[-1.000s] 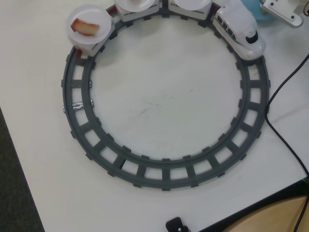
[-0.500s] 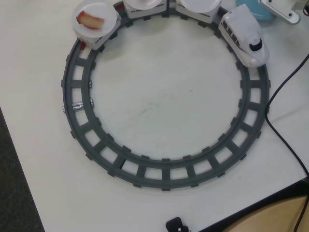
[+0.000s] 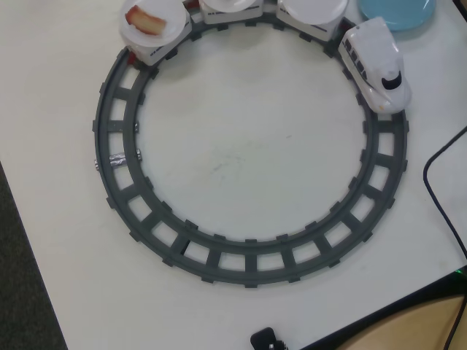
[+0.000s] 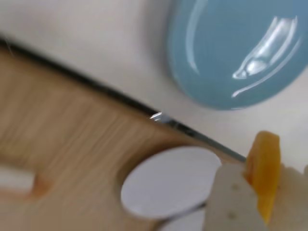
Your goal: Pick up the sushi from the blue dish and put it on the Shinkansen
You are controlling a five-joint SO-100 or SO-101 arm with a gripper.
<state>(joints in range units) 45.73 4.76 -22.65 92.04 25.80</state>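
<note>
In the wrist view my gripper (image 4: 263, 185) is shut on the sushi (image 4: 263, 166), a yellow-orange piece standing on end between the pale fingers (image 4: 230, 197). The blue dish (image 4: 236, 48) lies behind it with nothing on it, and its edge also shows at the overhead view's top right (image 3: 398, 13). The white Shinkansen (image 3: 377, 64) sits on the right side of the track, its nose pointing down the picture. It pulls cars topped by round white plates (image 3: 312, 9). The gripper does not show in the overhead view.
The dark grey circular track (image 3: 248, 266) fills the table's middle. A reddish-brown and white sushi (image 3: 146, 20) rides on the last plate at top left. A black cable (image 3: 438, 197) runs along the right edge. The blurred wrist view shows a white disc (image 4: 168, 185) on a wooden surface (image 4: 62, 144).
The train has run clockwise along the track, with the sushi-carrying plate following to the right. The white arm part at the overhead view's top right has left the picture, uncovering the blue dish.
</note>
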